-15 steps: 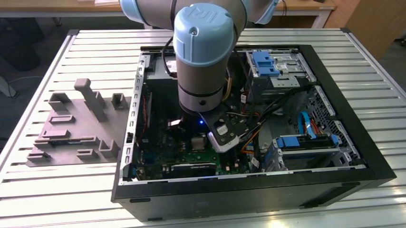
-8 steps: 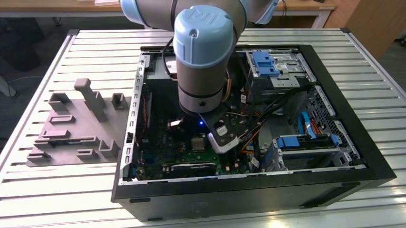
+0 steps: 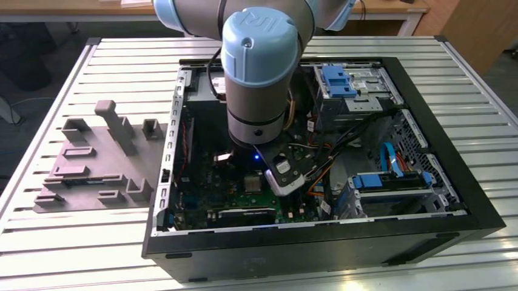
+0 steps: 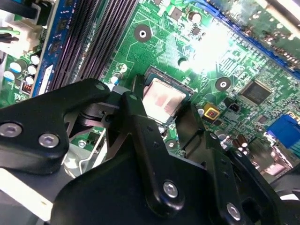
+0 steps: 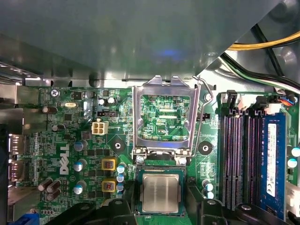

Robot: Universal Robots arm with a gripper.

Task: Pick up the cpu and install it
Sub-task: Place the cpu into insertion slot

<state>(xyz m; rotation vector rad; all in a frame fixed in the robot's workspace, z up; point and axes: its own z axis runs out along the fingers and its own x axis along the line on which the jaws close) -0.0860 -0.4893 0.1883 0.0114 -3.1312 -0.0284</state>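
Exterior view: the arm (image 3: 259,73) reaches down into the open computer case (image 3: 324,250), which lies on its side on a slatted metal table (image 3: 97,248); a grey tray of holders (image 3: 89,182) sits on the table just beside the case, on the exterior view's left; the arm's wrist hangs low inside the case, near its middle.

In the first wrist view the cpu (image 5: 161,191) lies flat, silver top up, in its socket on the green circuit board (image 5: 70,126); the gripper (image 5: 161,199) straddles it, with a black finger (image 5: 193,204) at each of two opposite sides; the jaws are part open, a little wider than the cpu, so the gripper is not holding the cpu where it sits.

The socket's metal lid (image 5: 164,90) stands swung open just beyond the cpu, and the board shows through its window; a thin wire lever (image 5: 200,117) is raised beside the lid; dark memory slots (image 5: 236,159) and a blue memory stick (image 5: 274,159) run alongside the socket; yellow and black cables (image 5: 262,44) cross the corner above them.

In the second wrist view the same placing of the gripper shows from a slant: the cpu sits between the two black fingers, level with the board.
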